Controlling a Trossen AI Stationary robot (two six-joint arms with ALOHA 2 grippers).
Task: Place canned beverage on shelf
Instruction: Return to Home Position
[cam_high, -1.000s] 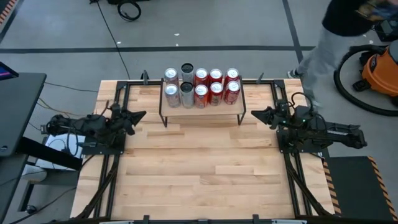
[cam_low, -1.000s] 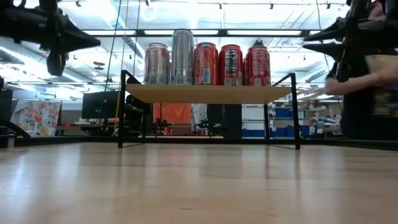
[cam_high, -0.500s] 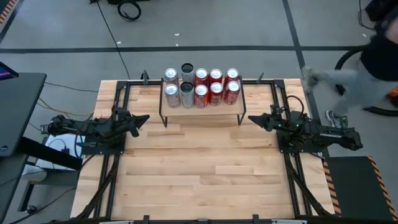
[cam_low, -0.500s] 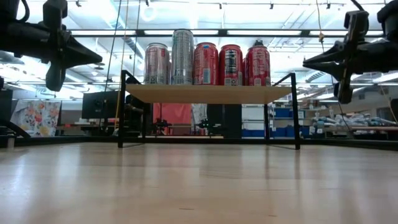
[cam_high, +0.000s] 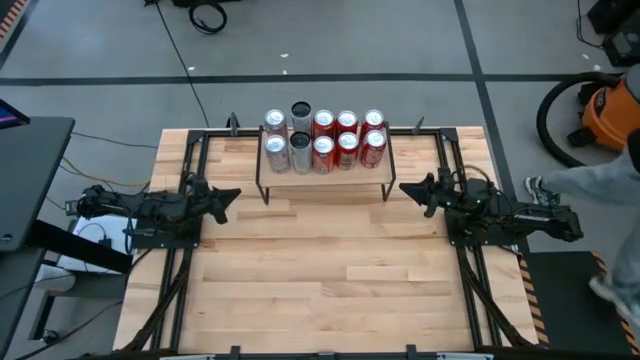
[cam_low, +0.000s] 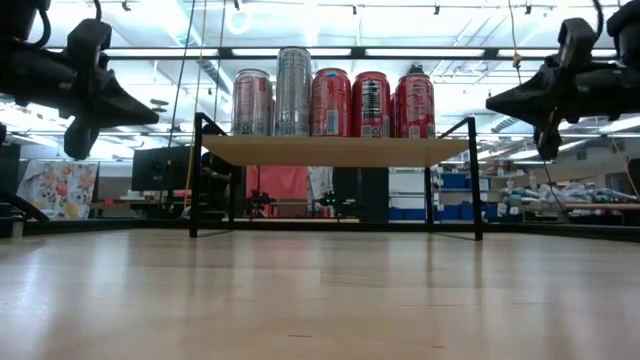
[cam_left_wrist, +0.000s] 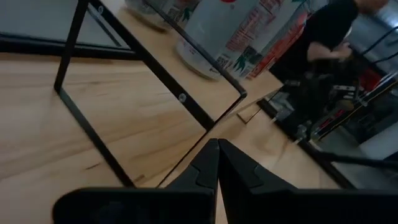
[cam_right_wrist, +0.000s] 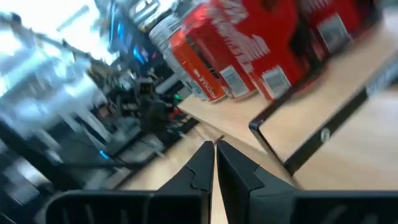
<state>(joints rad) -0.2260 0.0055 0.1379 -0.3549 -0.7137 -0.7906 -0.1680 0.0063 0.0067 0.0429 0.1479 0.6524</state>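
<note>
Left gripper (cam_high: 228, 194) from above: parked just off the left end of the shelf (cam_high: 325, 181), tips pressed together, holding nothing. The right gripper (cam_high: 408, 188) mirrors it off the right end, also closed and empty. 10 soda cans (cam_high: 323, 148) sit on the shelf in 2 rows of 5, so the stocking looks done to me. The wooden table (cam_high: 320, 285) in front is bare planks. The grey floor has tape lines on it. An orange shop vac (cam_high: 615, 108) stands off to the right, and a person (cam_high: 605, 180) in grey is close by the right arm's side. That's my main worry: a bump to the table or that arm could rattle the cans.

Low view: both grippers hang above board height, one on each side and apart from the frame. 5 cans show along the board, and the tall silver can (cam_low: 293, 90) stands above the rest. If anything tips, my bet is that one. The room behind is a bright workshop with ceiling lights and benches.

Left wrist view: the closed fingers (cam_left_wrist: 208, 165) point at the black shelf leg (cam_left_wrist: 93, 130), with a can base visible above. If the arm swings inward, it could clip that leg and shift the whole rack.

Right wrist view: the fingers (cam_right_wrist: 231, 171) are shut here too, aimed at the shelf corner under the red cans (cam_right_wrist: 236, 43). Same risk on this side.
</note>
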